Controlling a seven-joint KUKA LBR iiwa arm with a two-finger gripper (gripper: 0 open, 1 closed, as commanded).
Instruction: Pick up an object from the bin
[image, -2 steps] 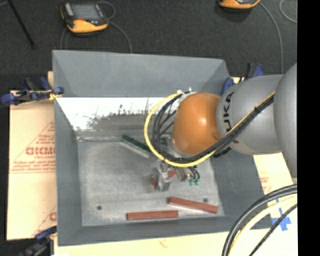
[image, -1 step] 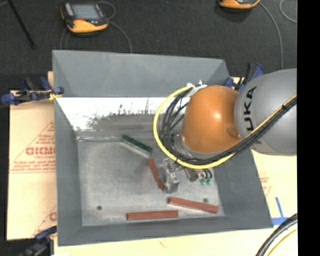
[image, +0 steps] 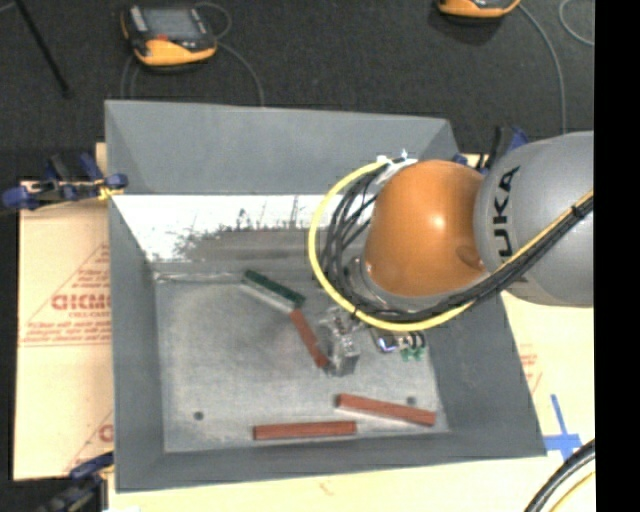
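The bin (image: 135, 330) is dull grey metal, its floor scuffed and speckled; the gripper (image: 340, 350), pale metal, sits low near the floor's middle, its upper part hidden under the smooth orange cover (image: 420, 235) and looped cables (image: 325, 250); whether it is open or closed cannot be told; a slim red-brown bar (image: 306, 335) lies slantwise just left of it, lower end lost against the gripper; a green bar (image: 272, 288) lies farther up-left; a long bar (image: 304, 431) and a tilted bar (image: 387, 409), both flat and brown, lie by the near wall.
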